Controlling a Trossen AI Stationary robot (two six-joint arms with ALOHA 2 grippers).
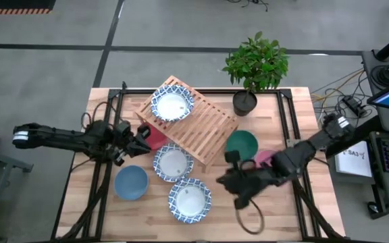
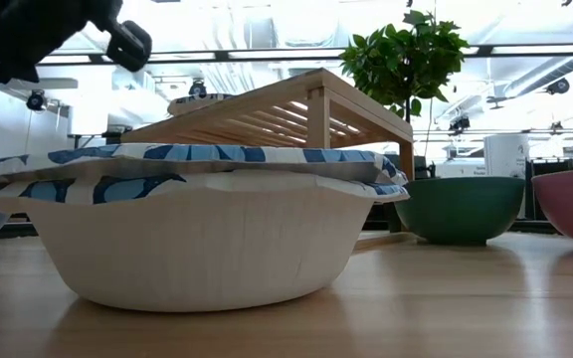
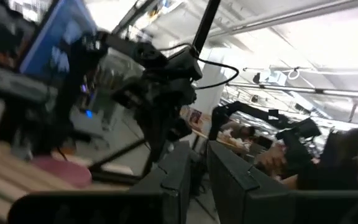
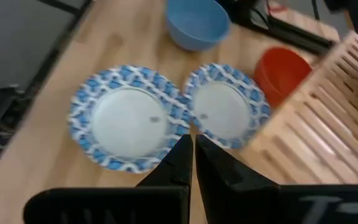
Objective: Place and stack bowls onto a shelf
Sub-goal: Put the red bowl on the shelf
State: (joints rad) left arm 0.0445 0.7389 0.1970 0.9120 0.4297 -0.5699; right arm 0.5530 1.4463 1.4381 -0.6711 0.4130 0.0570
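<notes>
The shelf [image 1: 193, 120] lies diagonally across the upper centre of the table [image 1: 296, 209], its long axis running from 10 o'clock to 4 o'clock in the high view. One white bowl with a blue patterned rim [image 1: 172, 104] rests on the shelf at its 10 o'clock end. A second patterned bowl [image 1: 173, 163] sits on the table touching the shelf's lower edge, and a third patterned bowl [image 1: 190, 200] sits just beside it at 5 o'clock. The blue bowl [image 1: 131, 183] stands on the table at 8 o'clock from the second patterned bowl. The red bowl [image 1: 155, 139] sits against the shelf's left edge, partly covered by the left gripper [image 1: 142, 140], which is at 9 o'clock of the shelf; in the left wrist view its two fingers [image 3: 178, 177] stand a narrow gap apart with nothing between them. The green bowl [image 1: 242, 145] stands at the shelf's 4 o'clock end, with the pink bowl [image 1: 265, 159] just beside it at 4 o'clock. The right gripper [image 1: 231, 182] hovers at 6 o'clock of the green bowl, clear of every bowl; its fingers [image 4: 180, 163] are pressed together and hold nothing. A potted plant [image 1: 255, 67] stands at 1 o'clock of the shelf
</notes>
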